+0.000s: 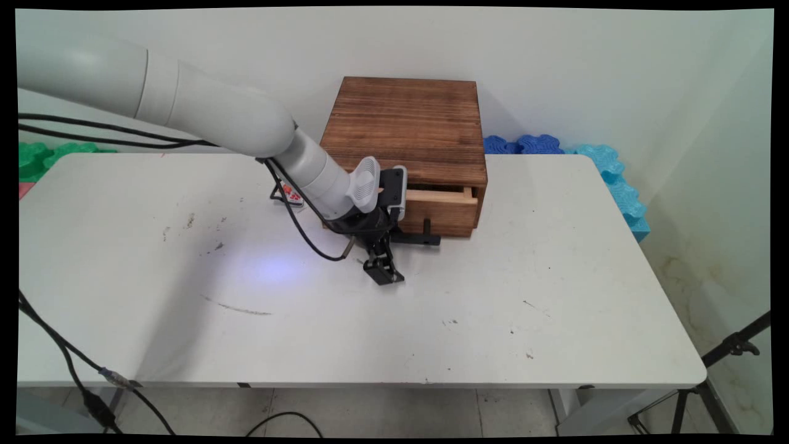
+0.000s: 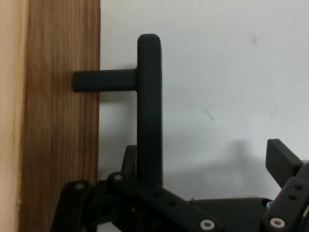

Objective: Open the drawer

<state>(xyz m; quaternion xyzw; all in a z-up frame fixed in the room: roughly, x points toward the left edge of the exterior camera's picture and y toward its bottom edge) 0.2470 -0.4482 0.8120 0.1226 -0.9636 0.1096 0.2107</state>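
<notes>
The gripper (image 1: 394, 256) is spread wide and holds nothing. The black handle (image 1: 416, 238) of the slightly open drawer (image 1: 441, 209) is straddled by it, its bar running parallel to the tabletop's (image 1: 524, 320) far edge.

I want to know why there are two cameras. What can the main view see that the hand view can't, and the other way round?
Only the main view shows the whole wooden box, its drawer pulled out a little, the white arm, the table's full top, and blue foam blocks behind.

Only the hand view shows, close up, the post joining the handle to the drawer front, and the open jaws with the bar running between them.

Both show the black handle, the gripper, the brown drawer front and white tabletop.
</notes>
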